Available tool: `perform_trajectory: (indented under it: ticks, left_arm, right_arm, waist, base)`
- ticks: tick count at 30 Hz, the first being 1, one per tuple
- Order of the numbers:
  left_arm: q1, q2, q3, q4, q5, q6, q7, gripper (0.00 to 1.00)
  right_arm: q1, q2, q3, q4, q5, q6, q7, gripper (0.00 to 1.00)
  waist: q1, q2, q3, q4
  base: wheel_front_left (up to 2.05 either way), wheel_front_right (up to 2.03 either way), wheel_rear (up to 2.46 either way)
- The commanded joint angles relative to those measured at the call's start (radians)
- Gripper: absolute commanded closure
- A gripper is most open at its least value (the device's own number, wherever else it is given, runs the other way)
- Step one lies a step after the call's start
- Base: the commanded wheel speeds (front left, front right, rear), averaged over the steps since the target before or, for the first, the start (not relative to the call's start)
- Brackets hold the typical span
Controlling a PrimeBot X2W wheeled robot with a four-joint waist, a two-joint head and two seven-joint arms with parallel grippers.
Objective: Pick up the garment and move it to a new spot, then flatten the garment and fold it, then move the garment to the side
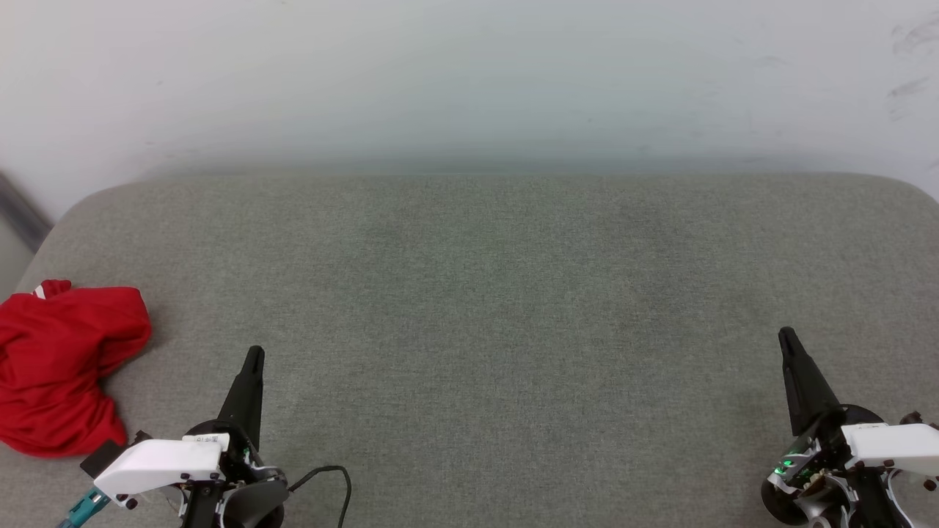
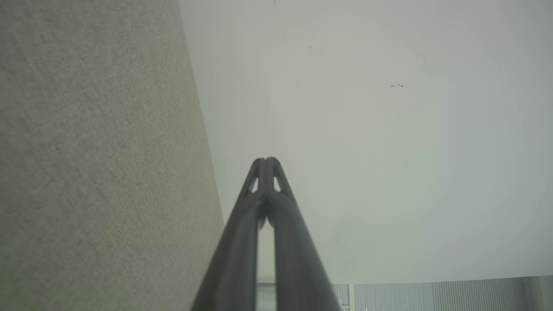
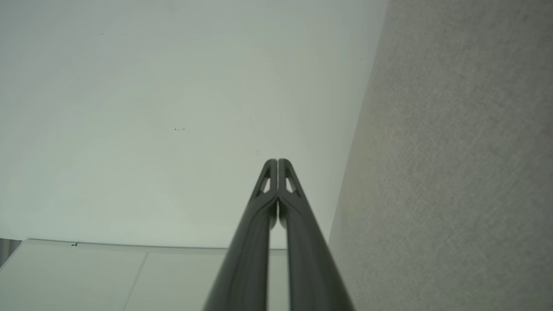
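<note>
**Item: the garment (image 1: 62,367).** Red cloth, crumpled in a heap, with a sliver of white at its top. It lay at the lower left of the frame on the grey fabric surface (image 1: 499,308), partly cut off by the frame's left edge. No print showed. Whether it overhung the surface's left rim could not be told. It was unheld, unflattened and unfolded, so the whole task was judged outstanding.

**Hazards (judged).**
- A nudge instead of a pinch could push the heap off the left side.
- Fingers brought down together would only press the cloth, so they would need to part first.
- A pinch on one loose layer could lift the bundle twisted and hamper the flattening.
- The thin black cable (image 1: 334,473) by the left wrist could snag.

**Left gripper (image 1: 254,353).** Lower left, just right of the heap and apart from it. Its fingers were pressed together tip to tip, holding nothing.

**Right gripper (image 1: 786,334).** Lower right, well apart from the garment. Its fingers were likewise together and empty.

**Surround.** A pale wall (image 1: 469,73) ran across the top.
</note>
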Motion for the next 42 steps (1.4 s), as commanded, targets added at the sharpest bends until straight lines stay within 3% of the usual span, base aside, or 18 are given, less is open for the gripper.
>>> perform_trajectory:
  ticks: [1,17,18,29,42]
  left_arm:
    - [-0.006,0.002,0.003,0.0,0.0,-0.002,0.004,1.0]
    - [-0.006,0.002,0.003,0.0,0.0,-0.002,0.004,1.0]
    - [0.0,0.0,0.0,0.0,0.0,0.0,0.0,0.0]
    - [0.029,-0.002,-0.008,-0.006,0.053,0.0,-0.045,0.0]
    - [0.038,-0.001,-0.016,-0.084,0.311,0.055,-0.104,0.0]
  right_arm:
    - [-0.013,0.003,0.001,0.001,-0.004,0.0,0.001,1.0]
    - [-0.013,0.003,0.001,0.001,-0.004,0.0,0.001,1.0]
    - [0.0,0.0,0.0,0.0,0.0,0.0,0.0,0.0]
    - [0.039,0.001,0.005,0.01,-0.042,0.0,-0.043,0.0]
    - [0.063,0.001,-0.012,-0.053,-0.294,0.0,-0.103,0.0]
  waist:
    - [0.0,0.0,0.0,0.0]
    - [0.0,0.0,0.0,0.0]
    - [0.0,0.0,0.0,0.0]
    - [0.0,0.0,0.001,0.0]
    - [0.0,0.0,0.003,0.001]
  base:
    - [0.0,0.0,0.0]
    - [0.0,0.0,0.0]
    - [0.0,0.0,0.0]
    - [0.0,0.0,0.0]
    - [0.0,0.0,0.0]
